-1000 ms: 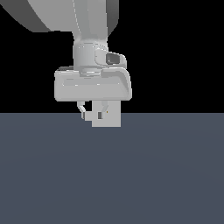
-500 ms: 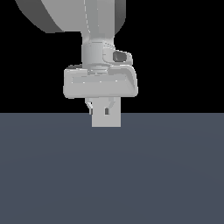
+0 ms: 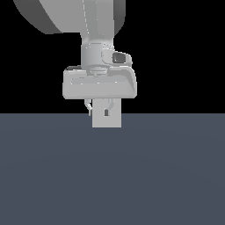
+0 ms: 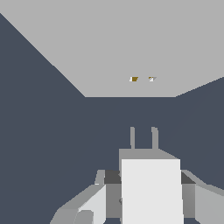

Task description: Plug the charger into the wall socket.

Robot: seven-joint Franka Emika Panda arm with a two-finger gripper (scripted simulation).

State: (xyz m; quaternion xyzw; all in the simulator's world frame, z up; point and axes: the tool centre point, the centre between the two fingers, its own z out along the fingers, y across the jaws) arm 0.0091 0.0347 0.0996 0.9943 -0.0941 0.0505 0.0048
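Observation:
In the wrist view my gripper (image 4: 148,186) is shut on the charger (image 4: 151,192), an off-white block with two thin prongs that point at the wall socket (image 4: 109,48). The socket is a flat light grey plate with two small yellowish holes (image 4: 134,79). The prongs are roughly in line with the holes but still apart from the plate, with dark floor showing between them. In the exterior view the gripper (image 3: 103,107) hangs in front of the square plate (image 3: 107,121), and the hand hides the charger.
A dark grey-blue floor (image 3: 112,176) spreads under everything, with a black background above it. The arm's large grey hand (image 3: 99,83) and link fill the upper middle of the exterior view.
The hand has shifted a little to the exterior view's right and slightly up, and looks smaller, so it is further from the camera and nearer the plate. The grip on the charger is unchanged.

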